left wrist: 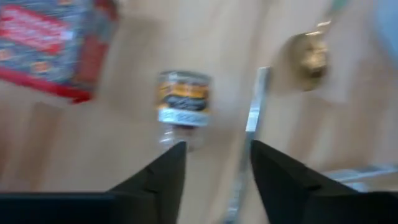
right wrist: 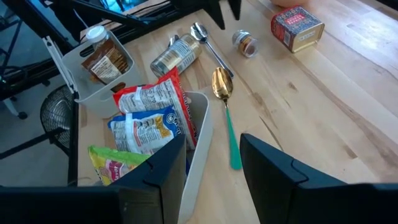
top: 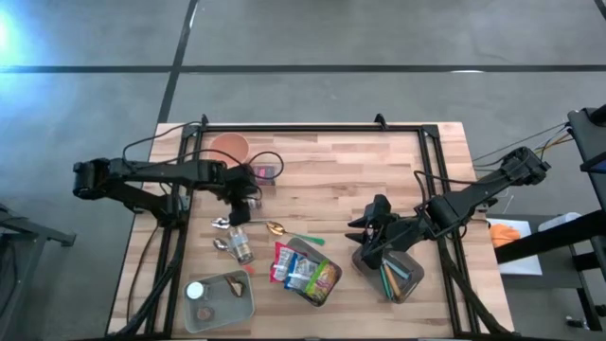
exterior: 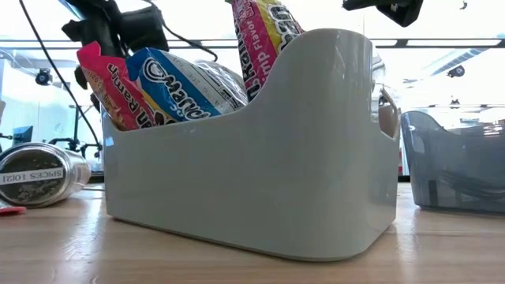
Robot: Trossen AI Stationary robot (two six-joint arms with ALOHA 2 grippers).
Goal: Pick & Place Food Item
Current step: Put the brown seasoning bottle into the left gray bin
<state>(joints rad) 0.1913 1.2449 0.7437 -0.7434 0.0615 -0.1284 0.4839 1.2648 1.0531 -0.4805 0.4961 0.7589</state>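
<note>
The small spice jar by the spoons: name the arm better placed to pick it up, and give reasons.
Left. The left gripper hangs open just above the small spice jar; the right gripper waits across the table by the grey bin.

both arms matte black, slim jointed links with black cables looping off them, each gripper (left wrist: pixel 214 171) ending in two dark wedge-shaped fingers (right wrist: pixel 277 171), no visible markings.

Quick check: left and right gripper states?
Left gripper: open, empty, above the small jar.
Right gripper: open, empty, waiting by the grey bin.
</note>
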